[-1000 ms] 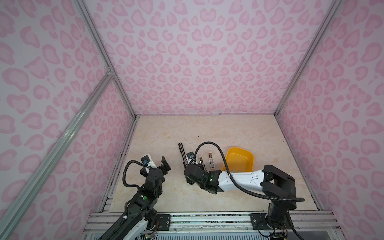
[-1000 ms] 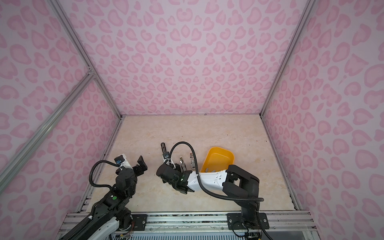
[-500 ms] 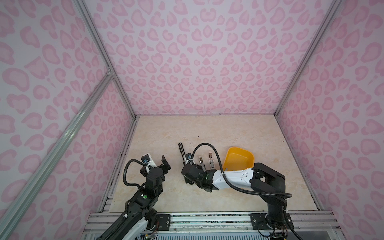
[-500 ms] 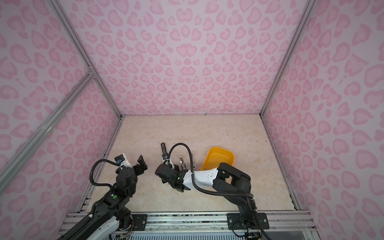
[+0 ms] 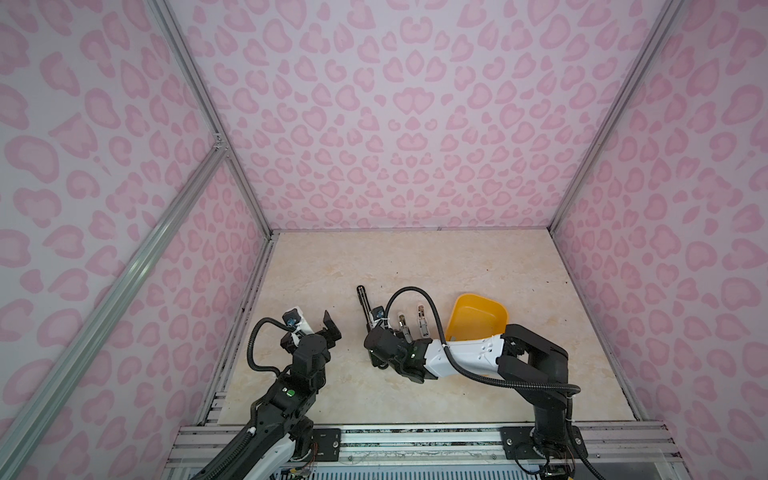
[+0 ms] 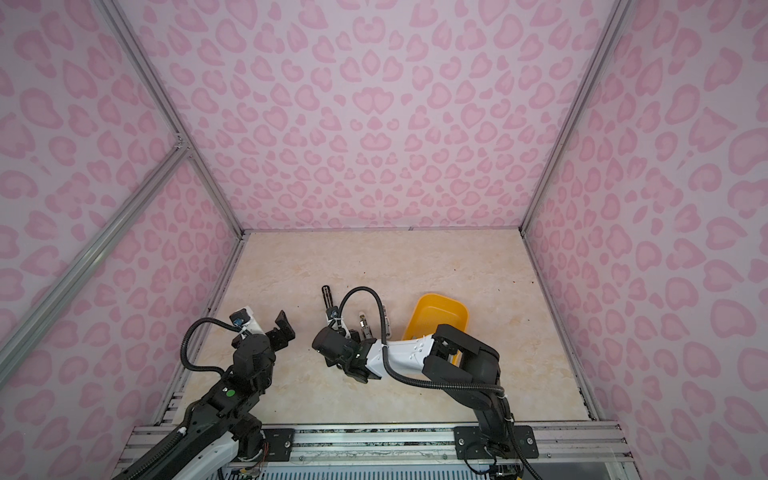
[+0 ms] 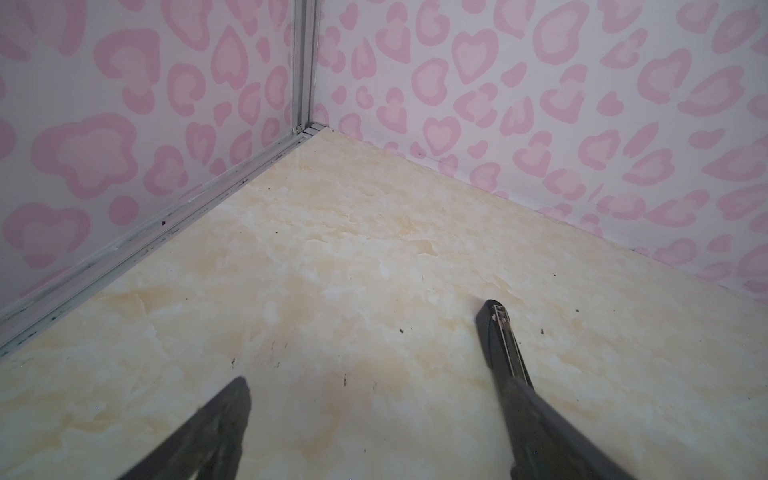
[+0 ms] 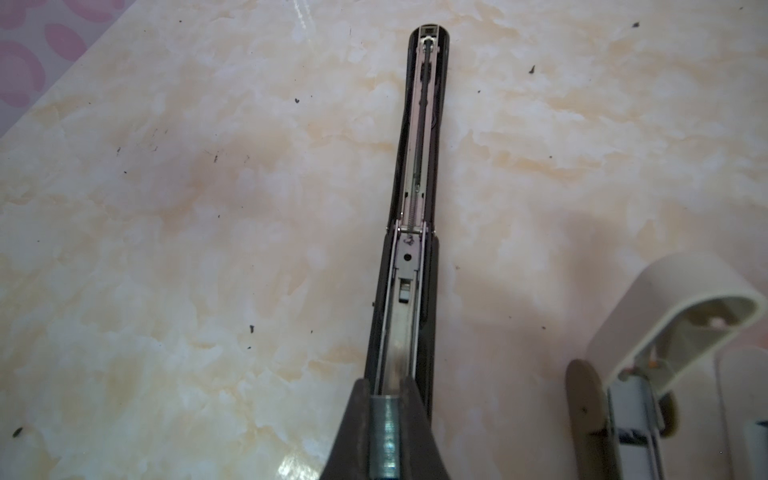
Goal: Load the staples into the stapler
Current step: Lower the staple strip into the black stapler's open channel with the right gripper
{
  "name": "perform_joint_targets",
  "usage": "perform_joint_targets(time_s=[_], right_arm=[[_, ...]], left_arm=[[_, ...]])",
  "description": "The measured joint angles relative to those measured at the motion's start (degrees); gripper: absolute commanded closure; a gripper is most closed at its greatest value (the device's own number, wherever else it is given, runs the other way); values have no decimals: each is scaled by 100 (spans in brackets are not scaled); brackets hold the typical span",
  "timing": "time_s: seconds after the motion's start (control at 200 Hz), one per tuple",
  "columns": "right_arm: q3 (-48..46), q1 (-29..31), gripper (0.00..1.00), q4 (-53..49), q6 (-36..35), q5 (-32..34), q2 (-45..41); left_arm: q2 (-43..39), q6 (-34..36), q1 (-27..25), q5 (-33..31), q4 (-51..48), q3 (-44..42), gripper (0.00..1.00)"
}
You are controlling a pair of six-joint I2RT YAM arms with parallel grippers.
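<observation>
The right gripper (image 8: 384,397) is pinched shut on a strip of the staples (image 8: 384,440), poised at the near end of the open black stapler (image 8: 417,199). Its bare magazine channel (image 8: 405,332) runs straight away toward the far side, in line with the strip. The left gripper (image 7: 378,390), spread wide and empty, hangs well apart to the left, so the right arm is nearer.

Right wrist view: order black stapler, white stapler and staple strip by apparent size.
1. black stapler
2. white stapler, partly cut off by the frame, so unsure
3. staple strip, smallest though nearest the camera
</observation>
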Motion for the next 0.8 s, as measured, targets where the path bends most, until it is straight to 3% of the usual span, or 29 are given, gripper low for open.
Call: perform_joint_targets(time_s=[0.8], right_arm=[[-195, 205, 92, -4, 195, 157, -85]], left_arm=[[-52, -11, 0, -22, 0, 0, 4]])
